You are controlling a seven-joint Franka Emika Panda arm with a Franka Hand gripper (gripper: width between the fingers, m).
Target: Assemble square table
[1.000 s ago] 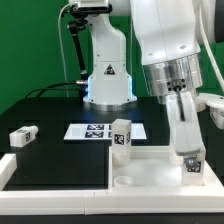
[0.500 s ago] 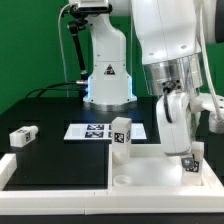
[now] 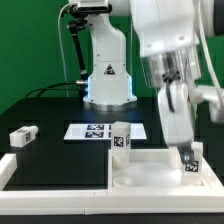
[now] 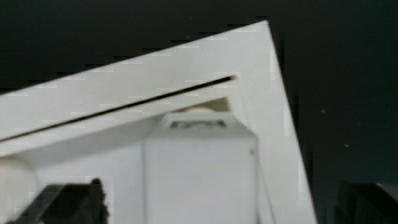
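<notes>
The white square table top (image 3: 150,168) lies at the front of the exterior view's right. One tagged white leg (image 3: 121,138) stands upright on its left part. A second leg (image 3: 191,162) stands at its right corner. My gripper (image 3: 187,153) hangs straight down over this second leg, blurred by motion. In the wrist view the leg (image 4: 201,160) sits between my two dark fingers (image 4: 71,203), with a gap on each side, so my gripper (image 4: 214,208) is open around it. The top's rim (image 4: 196,70) runs behind it. A third leg (image 3: 22,135) lies on the black table at the left.
The marker board (image 3: 88,131) lies flat behind the upright leg. White border rails (image 3: 50,172) run along the table's front and left edges. The robot's base (image 3: 108,75) stands at the back centre.
My wrist has turned about its vertical axis above the right corner leg and the arm has shifted slightly. The leg and the other parts have stayed in place.
</notes>
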